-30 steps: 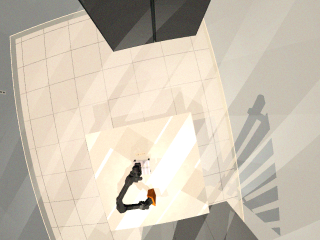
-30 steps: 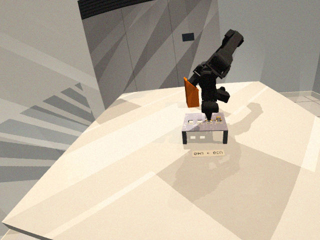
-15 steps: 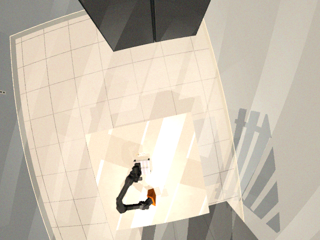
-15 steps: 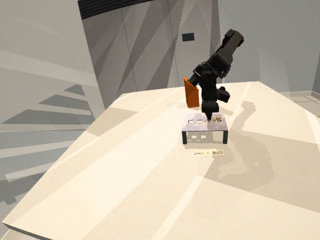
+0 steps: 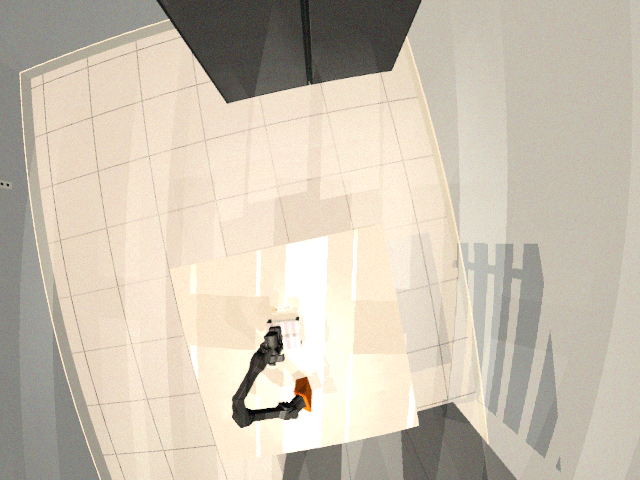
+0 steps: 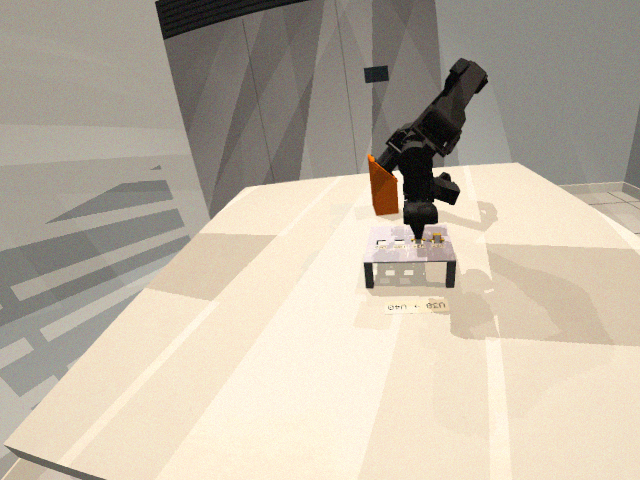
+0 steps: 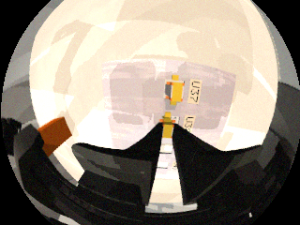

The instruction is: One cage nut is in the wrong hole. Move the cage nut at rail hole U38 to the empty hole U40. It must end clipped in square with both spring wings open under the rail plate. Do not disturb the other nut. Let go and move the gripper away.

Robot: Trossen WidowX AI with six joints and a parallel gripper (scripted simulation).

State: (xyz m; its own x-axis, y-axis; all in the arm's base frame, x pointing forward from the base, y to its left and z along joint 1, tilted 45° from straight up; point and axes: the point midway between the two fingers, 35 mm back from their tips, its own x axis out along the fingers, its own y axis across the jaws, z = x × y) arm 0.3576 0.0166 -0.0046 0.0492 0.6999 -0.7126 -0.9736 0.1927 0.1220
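The lilac rail plate stands on short dark legs. My gripper points down at it and is shut on the yellow cage nut at U38. The nut is at its hole; the fingers partly cover it, and its spring wings under the plate cannot be made out. The other nut sits at U37, apart from the fingers. The empty hole U39 lies beside the held nut, and the empty hole U40 is beyond it.
An orange block-like holder stands behind the rail in the exterior view, near the arm's base. A label card reading U38 to U40 lies in front of the rail on the pale table.
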